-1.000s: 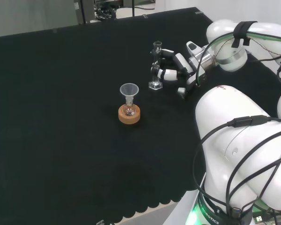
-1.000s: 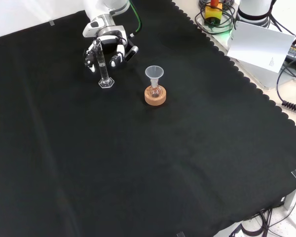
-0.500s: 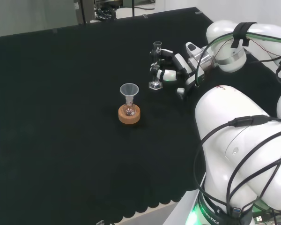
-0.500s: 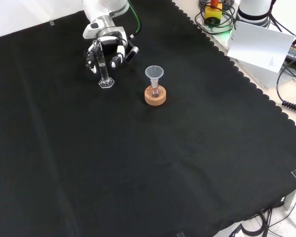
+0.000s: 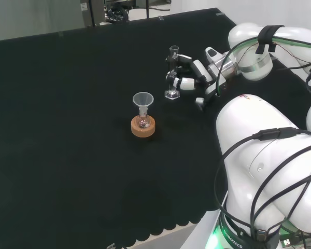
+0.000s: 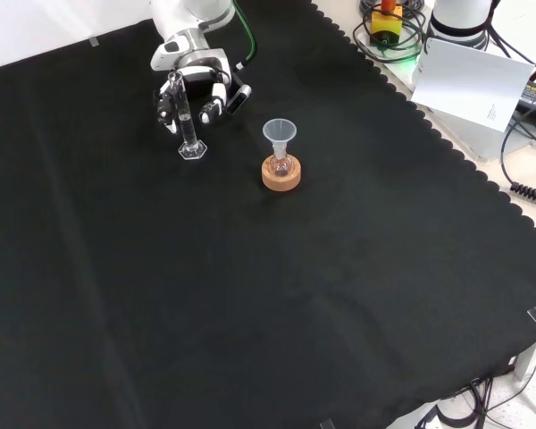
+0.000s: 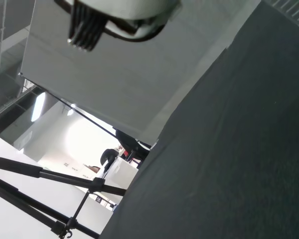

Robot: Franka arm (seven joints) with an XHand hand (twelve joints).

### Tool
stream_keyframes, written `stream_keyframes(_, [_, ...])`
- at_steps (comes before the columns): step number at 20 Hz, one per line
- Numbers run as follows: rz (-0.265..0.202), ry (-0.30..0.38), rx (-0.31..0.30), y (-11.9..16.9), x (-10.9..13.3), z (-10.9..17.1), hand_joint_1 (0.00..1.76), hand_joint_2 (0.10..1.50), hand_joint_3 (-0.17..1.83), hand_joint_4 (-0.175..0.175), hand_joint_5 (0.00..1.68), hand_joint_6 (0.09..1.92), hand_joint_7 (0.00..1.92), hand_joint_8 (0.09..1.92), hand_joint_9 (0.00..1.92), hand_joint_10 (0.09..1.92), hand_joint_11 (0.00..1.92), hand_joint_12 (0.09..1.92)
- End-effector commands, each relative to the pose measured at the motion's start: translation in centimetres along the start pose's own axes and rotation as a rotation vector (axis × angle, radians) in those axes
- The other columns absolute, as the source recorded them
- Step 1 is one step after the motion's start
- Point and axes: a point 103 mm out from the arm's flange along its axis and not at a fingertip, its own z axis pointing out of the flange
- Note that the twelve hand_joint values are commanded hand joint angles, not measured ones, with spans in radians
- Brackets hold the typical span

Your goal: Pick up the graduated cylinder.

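Note:
The graduated cylinder (image 5: 172, 72), a slim clear tube on a hexagonal foot, stands upright on the black cloth in the head view, left of the arm's white links. The black and white hand (image 5: 196, 73) reaches it from the right, one finger near the tube's top and another curled against its lower half. In the front view the graduated cylinder (image 6: 188, 127) stands near the top left, its foot on the cloth. There the hand (image 6: 196, 82) comes down from above with fingers (image 6: 166, 105) on both sides of the tube. A blurred white part of the hand (image 7: 124, 12) shows in the wrist view.
A small flask with a clear funnel in it sits on a cork ring (image 5: 143, 126), nearer than the cylinder in the head view and to its right in the front view's cork ring (image 6: 280, 173). A white sheet (image 6: 469, 80) and cables lie beyond the cloth's scalloped edge.
The hand's lower finger has curled in closer to the cylinder's tube. The cylinder's foot has stayed in the same place on the cloth.

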Motion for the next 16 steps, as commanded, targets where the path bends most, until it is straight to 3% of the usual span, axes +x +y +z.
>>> stream_keyframes(1, [0.002,-0.003,0.0,-0.06,-0.13,0.19,1.05,0.66,0.6,-0.005,0.63,0.54,0.74,0.58,1.09,0.27,0.88,1.04])
stream_keyframes(16, [0.003,0.001,-0.016,-0.1,-0.16,0.17,1.05,0.68,0.59,0.012,0.67,0.6,0.88,0.57,1.12,0.24,0.9,1.03])
